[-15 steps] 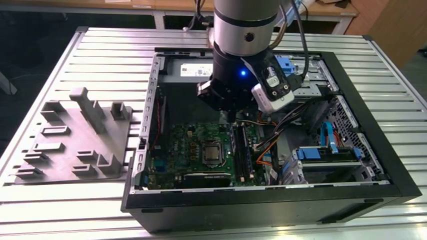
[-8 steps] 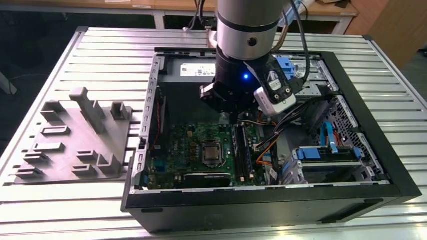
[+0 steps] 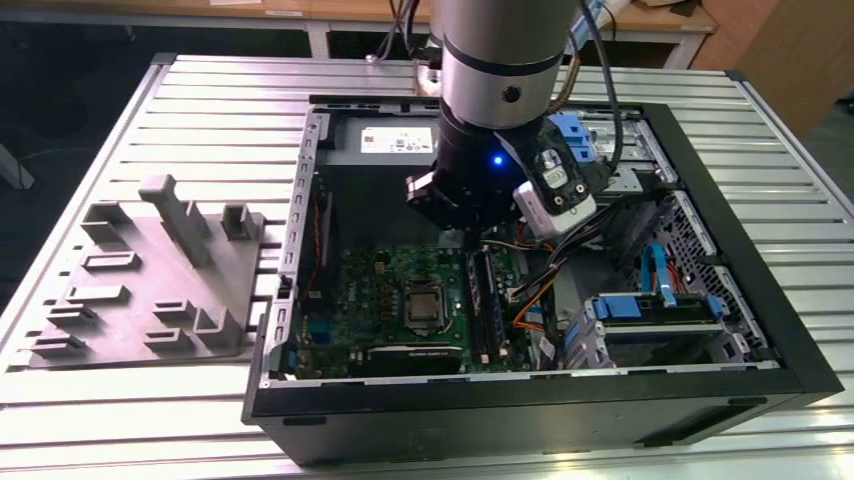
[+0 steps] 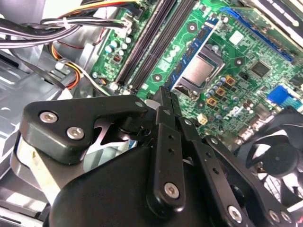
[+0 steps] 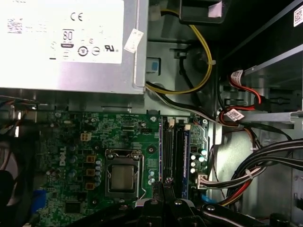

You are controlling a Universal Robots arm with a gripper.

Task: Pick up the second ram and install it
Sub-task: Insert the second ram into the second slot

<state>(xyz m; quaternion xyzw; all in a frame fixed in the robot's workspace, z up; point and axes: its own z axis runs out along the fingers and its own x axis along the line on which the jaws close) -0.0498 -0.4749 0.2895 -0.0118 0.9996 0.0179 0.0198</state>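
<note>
The gripper [image 4: 165, 93] [image 5: 163, 181] has its two black fingers pressed together, and the tips hold one end of the second ram. It hangs low over the motherboard [image 5: 71, 137].

The second ram appears to be the long, thin strip held in the gripper, above the memory slots. Its blue face shows, with a row of dark chips. A matching dark strip [image 5: 182, 151] with a blue edge lies just beside it, on the side away from the socket.

As for writing, the silver power supply [image 5: 71, 75] carries a large white label [image 5: 61, 28] with black print and round marks, and a small white sticker [image 5: 133, 40] sits tilted near its corner. White tags hang on the cables [image 5: 234, 113] beside the board, and a yellow wire [image 5: 204, 52] loops above them. A black fan [image 4: 277, 161] sits at the board's edge.

In the exterior view the arm [image 3: 501, 60] reaches down into the open computer case [image 3: 747, 250], which lies on a slatted metal table [image 3: 227, 100]. A gray molded tray [image 3: 147, 290] rests on the table at the exterior view's left of the case.
</note>
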